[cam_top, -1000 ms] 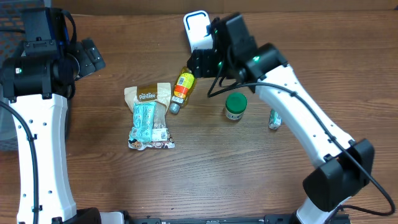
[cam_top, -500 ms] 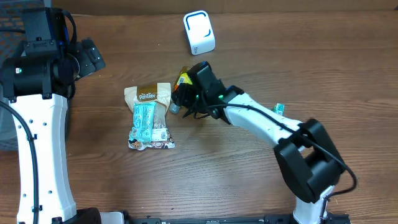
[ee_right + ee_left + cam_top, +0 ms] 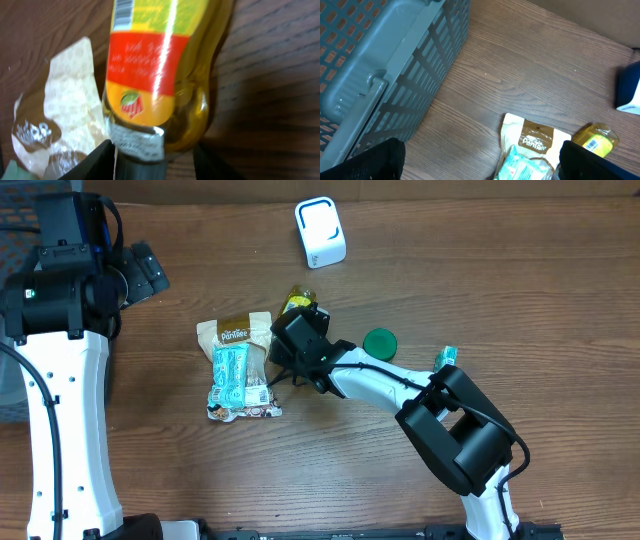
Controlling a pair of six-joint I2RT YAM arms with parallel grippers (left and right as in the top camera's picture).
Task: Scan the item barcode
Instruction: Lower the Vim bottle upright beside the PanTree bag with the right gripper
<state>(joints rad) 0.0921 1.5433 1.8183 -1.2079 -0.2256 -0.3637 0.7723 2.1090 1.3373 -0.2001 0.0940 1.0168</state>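
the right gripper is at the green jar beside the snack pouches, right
No, not the green jar: the right gripper is at the yellow bottle beside the snack pouches. The right wrist view shows the bottle between its fingers.

A tan pouch [image 3: 236, 333] under a teal packet [image 3: 233, 370] is seen left of centre, a green-lidded jar [image 3: 380, 342] right, a grey basket [image 3: 380, 65] far left.
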